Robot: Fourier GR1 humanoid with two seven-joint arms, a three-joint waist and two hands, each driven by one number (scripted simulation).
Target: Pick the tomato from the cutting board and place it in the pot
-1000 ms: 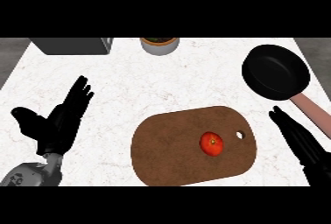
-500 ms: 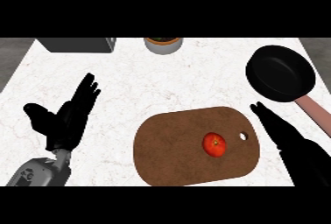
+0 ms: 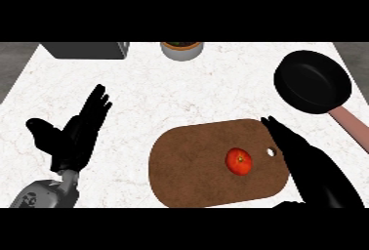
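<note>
Head view: right hand [image 3: 306, 158] has slid inward over cutting board [image 3: 194, 166] edge since a second ago; fingers straight, holding nothing. Tomato [image 3: 239, 161] just left of its palm, untouched on board. Pot [image 3: 312, 81] beyond fingertips, well apart. Reach phase; grasp comes next. Left hand [image 3: 75, 132] resting open, far left.

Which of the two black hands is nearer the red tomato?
The right hand, over the brown board's right edge beside the red tomato; the left hand rests far left.
</note>
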